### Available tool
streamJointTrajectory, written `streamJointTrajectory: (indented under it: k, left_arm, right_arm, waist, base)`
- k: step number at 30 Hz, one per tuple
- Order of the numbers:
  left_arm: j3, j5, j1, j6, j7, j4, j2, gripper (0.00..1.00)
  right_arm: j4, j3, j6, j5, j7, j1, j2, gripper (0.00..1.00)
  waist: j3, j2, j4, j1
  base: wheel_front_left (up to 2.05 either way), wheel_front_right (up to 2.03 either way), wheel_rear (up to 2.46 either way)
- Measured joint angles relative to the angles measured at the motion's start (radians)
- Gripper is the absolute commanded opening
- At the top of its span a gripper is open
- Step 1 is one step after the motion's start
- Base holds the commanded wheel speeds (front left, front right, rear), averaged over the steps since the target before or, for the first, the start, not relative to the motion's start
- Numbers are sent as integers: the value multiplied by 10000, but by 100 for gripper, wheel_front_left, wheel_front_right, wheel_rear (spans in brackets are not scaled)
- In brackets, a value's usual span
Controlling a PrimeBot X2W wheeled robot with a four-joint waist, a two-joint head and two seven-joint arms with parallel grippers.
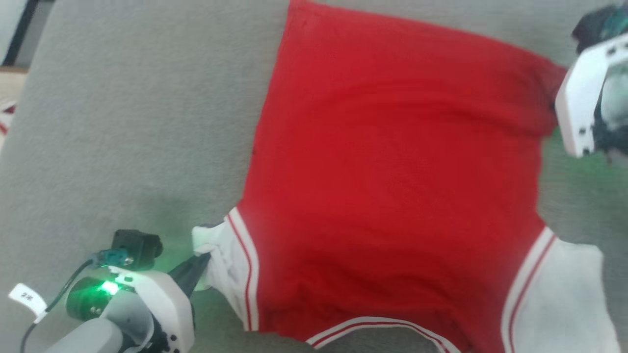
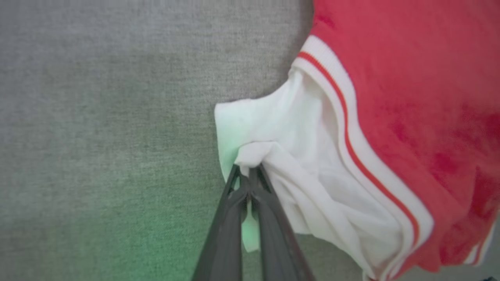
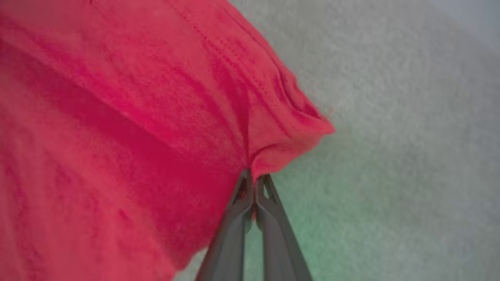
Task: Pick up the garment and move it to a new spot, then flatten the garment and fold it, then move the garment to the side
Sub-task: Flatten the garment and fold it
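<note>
The garment (image 1: 392,196), a red jersey with white sleeves and red-white trim, lies spread over the grey cloth surface, plain red side up. My left gripper (image 1: 206,259) at the lower left is shut on the bunched white sleeve (image 2: 273,156), its dark fingers (image 2: 230,218) pinching a fold. At the right edge my right gripper's white housing (image 1: 584,98) sits by the garment's far right corner. In the right wrist view, my right gripper (image 3: 252,183) is shut on that red hem corner (image 3: 289,144). The other white sleeve (image 1: 559,299) lies at the lower right.
Grey cloth surface (image 1: 122,122) extends broadly left of the garment. Its left edge (image 1: 19,83) borders a pale floor area at the far left. Green light from the wrist tints the cloth near both grippers.
</note>
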Motion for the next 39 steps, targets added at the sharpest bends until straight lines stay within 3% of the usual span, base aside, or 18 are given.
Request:
streamJointTrajectory:
  k: [6,15,19,26,27,29,39]
  left_arm:
    - [188,-115,329,234,-23,-278,376,0]
    - [297,-261,709,451,-6,-677,727,0]
    - [391,-282,749,535,-8,-794,895,0]
    - [403,-295,848,548,-2,-888,940,0]
    - [403,-320,848,548,2,-886,941,0]
    - [403,-334,848,548,10,-884,941,0]
    - [349,-353,849,537,8,-880,918,0]
  right_arm:
    - [-2412,362,0,1122,-102,1963,-970,0]
    - [-5001,-621,0,1693,-161,5613,-1864,0]
    - [-5643,-1490,0,1607,-182,7156,-1722,0]
    - [-5946,-2859,0,750,-261,8444,-660,0]
    - [-5952,-2986,-2,635,-249,8522,-495,26]
    - [-5979,-3231,-2,393,-190,8619,-221,98]
    - [-7494,-4462,-2,-42,541,9088,265,100]
  waist:
    - [-356,0,-780,0]
    - [-832,1,-1625,0]
    - [-889,1,-1802,0]
    - [-881,1,-1908,-1]
    - [-884,0,-1918,0]
    - [-897,0,-1934,0]
    - [-1036,0,-1917,0]
  base:
    - [0,0,0]
    - [0,0,0]
    - [0,0,0]
    - [0,0,0]
    - [0,0,0]
    - [0,0,0]
    - [0,0,0]
